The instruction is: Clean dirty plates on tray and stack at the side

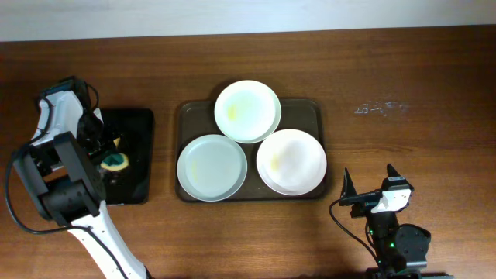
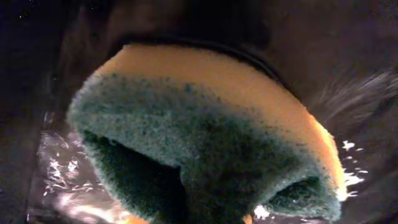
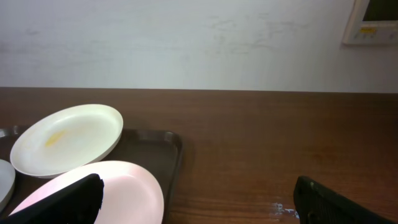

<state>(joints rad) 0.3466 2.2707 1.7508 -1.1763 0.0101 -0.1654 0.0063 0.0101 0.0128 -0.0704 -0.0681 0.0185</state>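
Three white plates lie on the brown tray [image 1: 313,110]: one at the back with a yellowish smear [image 1: 247,111], a bluish-white one at the front left [image 1: 211,167], and one at the front right [image 1: 291,161]. My left gripper [image 1: 108,160] is down over the black tray [image 1: 136,124], shut on a green and yellow sponge [image 1: 117,161]. The sponge [image 2: 205,137] fills the left wrist view, bent and squeezed. My right gripper [image 1: 370,194] is open and empty well above the table right of the brown tray. In the right wrist view [image 3: 199,199] it faces the smeared plate [image 3: 68,138] and the front right plate [image 3: 124,183].
The black tray's wet, shiny surface [image 2: 56,155] lies under the sponge. A faint white smudge [image 1: 380,108] marks the bare wooden table at the back right. A wall runs behind the table's far edge [image 3: 249,90].
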